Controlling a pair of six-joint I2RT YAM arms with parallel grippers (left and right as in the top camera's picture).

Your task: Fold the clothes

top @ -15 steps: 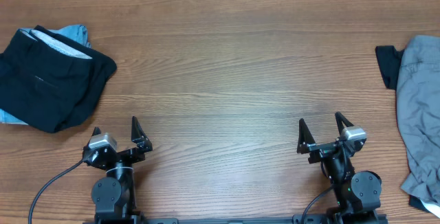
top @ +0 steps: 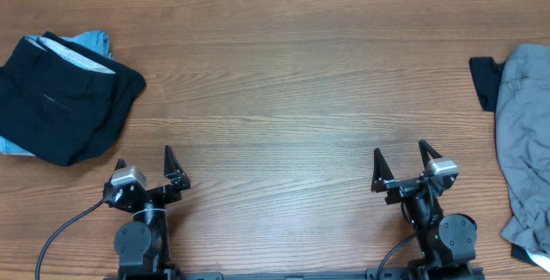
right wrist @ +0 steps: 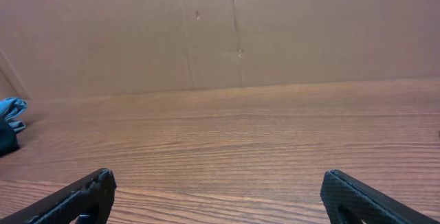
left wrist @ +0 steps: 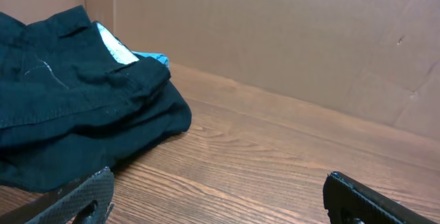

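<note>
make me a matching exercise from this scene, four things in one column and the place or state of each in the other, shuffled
Column one
1. big black garment
2. grey garment
3. light-blue garment
4. left gripper

Column two
A. lying at the right edge of the table
B. open, with nothing between its fingers
C. peeking out from under another garment
D. heaped on top of the pile at the left side

Pairs: 1-D, 2-A, 3-C, 4-B
</note>
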